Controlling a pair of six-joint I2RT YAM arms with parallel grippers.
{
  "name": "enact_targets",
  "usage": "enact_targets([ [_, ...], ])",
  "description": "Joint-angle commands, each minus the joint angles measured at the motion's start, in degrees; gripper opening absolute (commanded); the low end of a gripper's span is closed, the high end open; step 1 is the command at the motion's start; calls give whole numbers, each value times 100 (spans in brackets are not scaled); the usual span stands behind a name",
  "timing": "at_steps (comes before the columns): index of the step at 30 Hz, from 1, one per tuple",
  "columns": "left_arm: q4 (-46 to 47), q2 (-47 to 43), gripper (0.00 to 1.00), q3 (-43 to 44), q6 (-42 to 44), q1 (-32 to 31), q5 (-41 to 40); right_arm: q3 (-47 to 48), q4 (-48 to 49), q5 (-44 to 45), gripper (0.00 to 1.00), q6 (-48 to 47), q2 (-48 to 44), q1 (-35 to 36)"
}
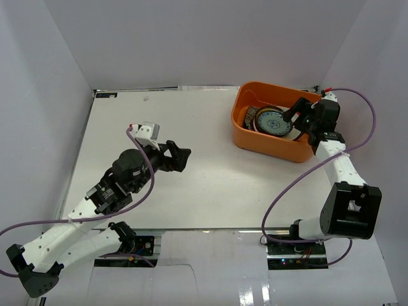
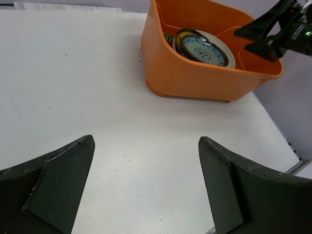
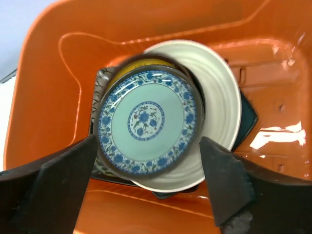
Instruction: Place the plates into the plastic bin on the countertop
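The orange plastic bin [image 1: 252,136] stands at the back right of the white countertop [image 1: 191,191]. Inside lies a stack of plates: the blue-green patterned plate [image 3: 148,122] on top, the round cream plate [image 3: 219,102] under it, a yellow rim, a dark floral square edge [image 3: 100,80] and a teal corner [image 3: 248,117] below. The stack also shows in the top view [image 1: 271,120] and left wrist view [image 2: 202,48]. My right gripper [image 3: 146,187] is open and empty just above the stack. My left gripper [image 2: 146,190] is open and empty over bare countertop.
White walls [image 1: 51,95] surround the countertop on the left, back and right. The right arm's purple cable [image 1: 363,121] loops beside the bin. The near edge of the table [image 2: 292,168] shows at the lower right of the left wrist view.
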Motion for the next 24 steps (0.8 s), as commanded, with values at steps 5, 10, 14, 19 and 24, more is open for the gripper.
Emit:
enact_targets([
  [5, -106, -11, 98, 49, 141, -4, -85, 276, 253, -63, 90, -128, -1458, 40],
  [10, 53, -20, 98, 171, 114, -4, -6, -443, 367, -1065, 90, -137, -2541, 381],
  [14, 114, -187, 98, 277, 105, -4, -40, -1296, 454, -2030, 90, -93, -3655, 874],
  [19, 96, -563, 98, 497, 185, -4, -427, -1904, 948, -2562, 90, 336, -4879, 998],
  [24, 553, -776, 98, 102, 123, -4, -130, -1869, 1307, -2631, 90, 575, -5399, 998],
])
